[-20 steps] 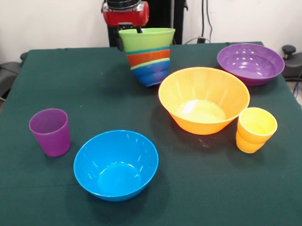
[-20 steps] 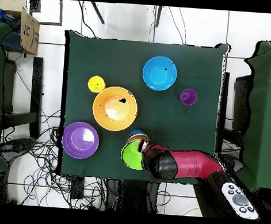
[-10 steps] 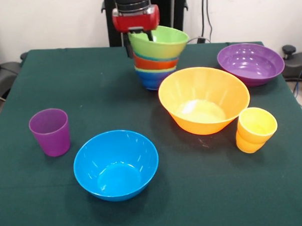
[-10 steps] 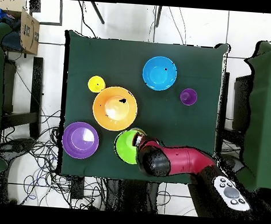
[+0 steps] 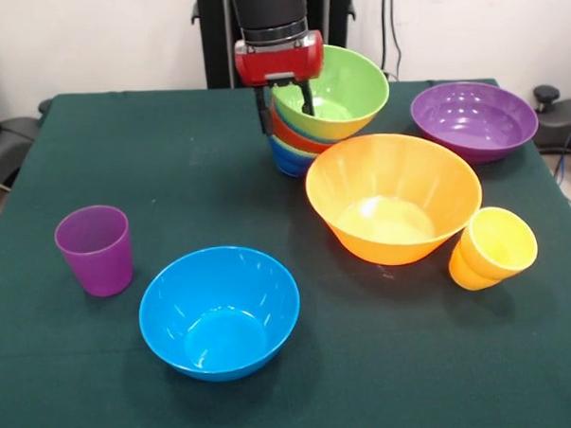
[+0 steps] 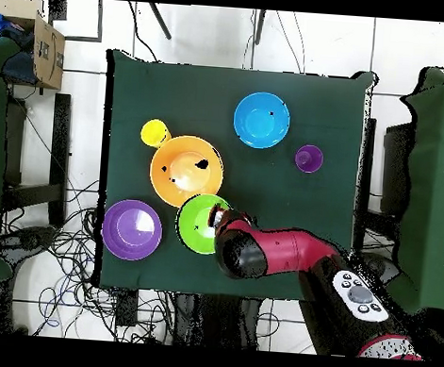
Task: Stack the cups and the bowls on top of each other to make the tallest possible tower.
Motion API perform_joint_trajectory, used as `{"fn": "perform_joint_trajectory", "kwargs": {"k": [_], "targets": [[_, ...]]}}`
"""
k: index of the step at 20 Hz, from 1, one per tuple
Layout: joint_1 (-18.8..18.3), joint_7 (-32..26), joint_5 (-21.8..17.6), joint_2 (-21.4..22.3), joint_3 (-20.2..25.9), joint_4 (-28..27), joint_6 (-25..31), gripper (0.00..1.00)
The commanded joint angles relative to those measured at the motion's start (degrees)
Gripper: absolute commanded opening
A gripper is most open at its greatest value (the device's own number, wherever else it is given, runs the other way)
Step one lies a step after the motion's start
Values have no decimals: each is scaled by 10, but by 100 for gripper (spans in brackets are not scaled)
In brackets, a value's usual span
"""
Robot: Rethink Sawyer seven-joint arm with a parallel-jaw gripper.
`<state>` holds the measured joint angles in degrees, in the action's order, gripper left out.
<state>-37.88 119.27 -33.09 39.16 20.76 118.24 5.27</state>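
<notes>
Between the gripper's [image 5: 286,108] open fingers sat the rim of the green bowl [image 5: 342,88] topping the tower [image 5: 305,128], which leaned hard away from the gripper against the large orange bowl [image 5: 394,200]. Beyond that bowl lay the tilted yellow cup [image 5: 493,249]. The purple cup [image 5: 96,249] and blue bowl [image 5: 220,312] stood well apart.

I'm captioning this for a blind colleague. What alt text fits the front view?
A red and black robot gripper straddles the rim of a green bowl topping a leaning pile of nested bowls, which tilts against a large orange bowl. On the green table also sit a tilted yellow cup, a purple bowl, a blue bowl and a purple cup.
</notes>
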Motion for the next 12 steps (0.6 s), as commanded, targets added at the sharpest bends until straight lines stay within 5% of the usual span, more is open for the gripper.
{"fn": "perform_joint_trajectory", "kwargs": {"k": [1, 12], "targets": [[28, 19, -33, -41, -24, -46, -9, 100], [37, -9, -47, -33, -56, -59, 31, 100]]}}
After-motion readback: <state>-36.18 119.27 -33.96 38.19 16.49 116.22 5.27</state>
